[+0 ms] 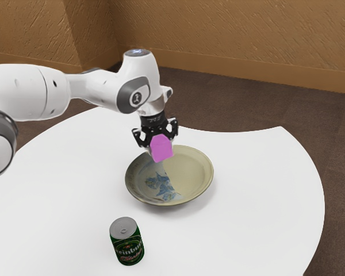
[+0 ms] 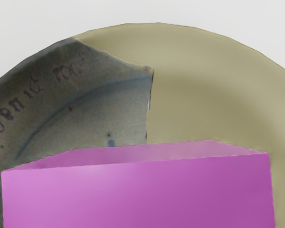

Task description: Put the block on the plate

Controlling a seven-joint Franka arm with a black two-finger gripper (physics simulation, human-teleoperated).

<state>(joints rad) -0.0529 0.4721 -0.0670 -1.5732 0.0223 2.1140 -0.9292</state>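
Exterior view shows the table (image 1: 247, 190), on it the plate (image 1: 196, 172), and over the plate the gripper (image 1: 160, 147), clamped on the block (image 1: 161, 149), which hangs in air. Carrying seems nearly finished; next, I judge, comes gentle lowering inside the rim, then release.

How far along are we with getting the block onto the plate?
Pickup looks done: the gripper holds the pink block clear of the table. In hand is the carry, with the block raised over the plate. Left to do: lower it onto the plate, release and back away.
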